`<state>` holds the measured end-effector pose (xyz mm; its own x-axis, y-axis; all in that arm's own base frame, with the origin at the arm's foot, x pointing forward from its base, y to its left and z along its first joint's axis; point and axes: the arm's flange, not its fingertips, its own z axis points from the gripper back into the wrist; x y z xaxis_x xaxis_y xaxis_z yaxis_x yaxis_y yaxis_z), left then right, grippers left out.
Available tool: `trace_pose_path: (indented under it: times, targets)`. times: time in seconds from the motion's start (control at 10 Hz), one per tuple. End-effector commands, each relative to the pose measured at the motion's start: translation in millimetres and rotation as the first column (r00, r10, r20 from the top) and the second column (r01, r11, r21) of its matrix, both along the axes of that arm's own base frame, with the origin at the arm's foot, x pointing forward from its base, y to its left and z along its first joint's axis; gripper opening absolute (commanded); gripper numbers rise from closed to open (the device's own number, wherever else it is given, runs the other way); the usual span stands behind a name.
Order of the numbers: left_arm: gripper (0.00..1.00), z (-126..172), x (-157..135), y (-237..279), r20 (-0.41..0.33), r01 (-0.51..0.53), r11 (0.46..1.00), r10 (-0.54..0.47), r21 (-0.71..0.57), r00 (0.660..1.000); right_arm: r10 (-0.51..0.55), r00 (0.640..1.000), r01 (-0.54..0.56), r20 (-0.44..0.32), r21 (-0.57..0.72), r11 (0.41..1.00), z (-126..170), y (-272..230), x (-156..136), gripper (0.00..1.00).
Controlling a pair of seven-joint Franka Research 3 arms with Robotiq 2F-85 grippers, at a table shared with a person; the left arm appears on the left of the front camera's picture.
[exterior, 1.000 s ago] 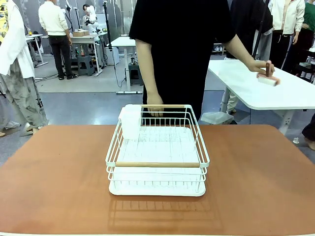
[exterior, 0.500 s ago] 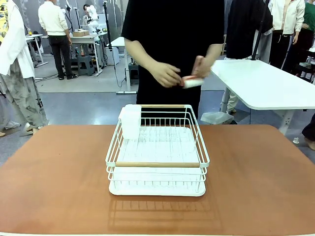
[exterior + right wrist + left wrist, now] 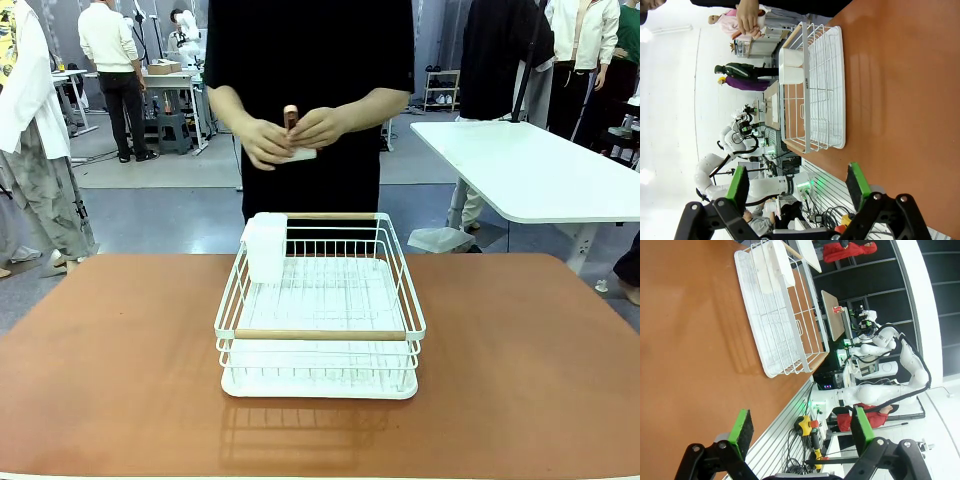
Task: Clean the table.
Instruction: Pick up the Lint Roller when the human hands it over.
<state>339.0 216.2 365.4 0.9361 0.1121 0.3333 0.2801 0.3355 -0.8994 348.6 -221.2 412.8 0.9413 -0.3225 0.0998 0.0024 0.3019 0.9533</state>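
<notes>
Both gape wide — left end effector (image 3: 801, 425), right end effector (image 3: 797, 181) — holding and touching nothing.

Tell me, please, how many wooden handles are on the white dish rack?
2. One wooden handle spans the dish rack's near end, toward the robot; the other spans its far end. None seems hidden.
</notes>
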Motion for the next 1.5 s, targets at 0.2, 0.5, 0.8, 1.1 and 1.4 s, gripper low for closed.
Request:
trace_pose_path:
  times: [0.2, 0.5, 0.8, 1.1, 1.4]
  targets:
    - [1.0, 3.6, -2.0, 1.7, 0.011, -0.004, 1.0, 0.005, -0.003, 1.0, -0.001, 1.0, 0.001, 0.016, 0.011, 1.0, 1.9, 0.6, 0.7, 1.0]
    - [1.0, 3.6, -2.0, 1.7, 0.011, -0.004, 1.0, 0.005, -0.003, 1.0, -0.001, 1.0, 0.001, 0.016, 0.011, 1.0, 1.9, 0.6, 0.7, 1.0]
    - [1.0, 3.6, -2.0, 1.7, 0.011, -0.004, 1.0, 0.005, -0.003, 1.0, -0.001, 1.0, 0.001, 0.016, 0.011, 1.0, 1.9, 0.6, 0.7, 1.0]
    - [1.0, 3.6, -2.0, 1.7, 0.011, -0.004, 1.0, 0.005, -0.003, 1.0, -0.001, 1.0, 0.001, 0.016, 0.011, 1.0, 1.9, 0.6, 0.7, 1.0]
    - [1.0, 52.9, -7.3, -21.0, -0.107, -0.034, 0.999, 0.03, -0.039, 0.994, -0.001, 1.0, 0.001, 0.016, 0.011, 1.0, 1.9, 0.6, 0.7, 1.0]
